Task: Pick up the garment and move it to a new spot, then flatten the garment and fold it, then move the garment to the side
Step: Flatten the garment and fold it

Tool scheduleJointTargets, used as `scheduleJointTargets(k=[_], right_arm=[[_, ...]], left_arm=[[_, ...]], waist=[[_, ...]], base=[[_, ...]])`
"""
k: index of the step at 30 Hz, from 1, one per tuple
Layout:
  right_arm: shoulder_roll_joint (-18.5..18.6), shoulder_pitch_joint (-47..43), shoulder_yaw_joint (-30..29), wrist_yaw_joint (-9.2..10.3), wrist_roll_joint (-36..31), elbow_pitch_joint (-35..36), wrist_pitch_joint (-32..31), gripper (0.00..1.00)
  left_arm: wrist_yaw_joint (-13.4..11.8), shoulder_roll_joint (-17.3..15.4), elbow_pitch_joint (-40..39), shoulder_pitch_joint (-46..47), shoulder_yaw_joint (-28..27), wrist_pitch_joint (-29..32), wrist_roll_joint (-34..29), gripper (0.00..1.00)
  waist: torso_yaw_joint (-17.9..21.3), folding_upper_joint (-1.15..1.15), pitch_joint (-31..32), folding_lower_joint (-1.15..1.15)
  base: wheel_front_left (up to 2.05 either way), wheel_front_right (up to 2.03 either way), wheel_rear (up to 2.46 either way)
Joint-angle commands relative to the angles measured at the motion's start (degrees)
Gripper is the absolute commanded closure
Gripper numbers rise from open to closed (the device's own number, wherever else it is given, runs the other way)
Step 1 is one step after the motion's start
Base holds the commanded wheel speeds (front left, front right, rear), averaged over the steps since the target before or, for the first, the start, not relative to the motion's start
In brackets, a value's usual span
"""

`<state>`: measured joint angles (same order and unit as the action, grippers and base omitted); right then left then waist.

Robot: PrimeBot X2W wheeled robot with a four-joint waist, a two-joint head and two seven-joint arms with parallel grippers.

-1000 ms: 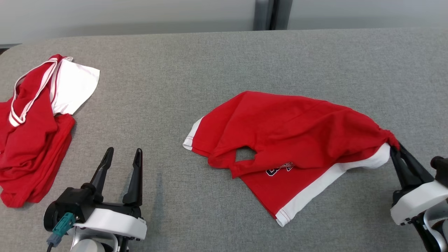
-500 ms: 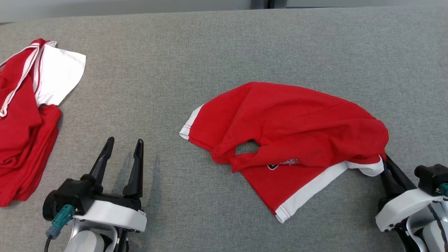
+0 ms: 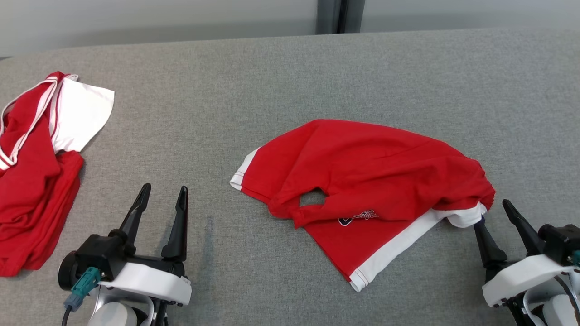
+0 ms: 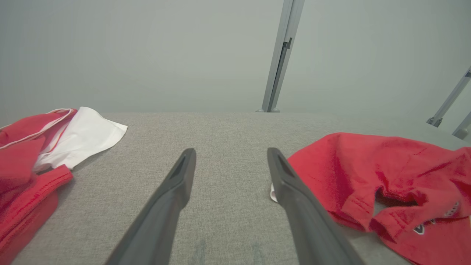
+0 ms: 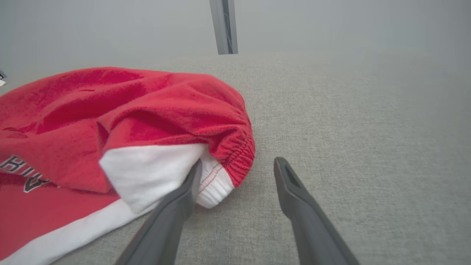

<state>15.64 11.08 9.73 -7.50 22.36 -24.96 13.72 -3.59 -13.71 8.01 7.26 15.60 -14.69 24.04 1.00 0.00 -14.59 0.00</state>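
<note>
Grey cloth covers the table (image 3: 272,81). Left gripper (image 3: 164,187) sits low over it, fingers spread wide and empty, with a red-and-white heap (image 3: 36,172) off beyond its left finger. Crumpled red garment (image 3: 376,167) with white trim lies between the grippers, its bunched end touching the left finger of the right gripper (image 3: 491,213), whose fingers stand wide, gripping nothing.

red pile (image 3: 31,181) cut off left, garment's lettering (image 3: 358,216) half-hidden
</note>
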Motion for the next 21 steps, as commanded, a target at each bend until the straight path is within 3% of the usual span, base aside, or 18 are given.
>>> scheduleJointTargets(k=[1, 21], right_arm=[[-0.1, -1.4, -0.8, 0.01, -0.6, 1.5, 0.5, 0.0], [-5.6, -10.5, -8.6, 0.01, -7.7, 23.1, -7.7, 0.0]], left_arm=[[-0.2, -0.3, 0.1, -1.0, -0.2, -0.1, 0.1, 0.0], [-1.7, -1.2, -0.6, -5.8, 0.2, 0.1, 0.7, 0.0]], waist=[[0.1, 0.0, 1.4, 0.0], [-0.5, 0.0, 9.7, 0.0]], base=[[0.0, 0.0, 0.0], [0.0, 0.0, 0.0]])
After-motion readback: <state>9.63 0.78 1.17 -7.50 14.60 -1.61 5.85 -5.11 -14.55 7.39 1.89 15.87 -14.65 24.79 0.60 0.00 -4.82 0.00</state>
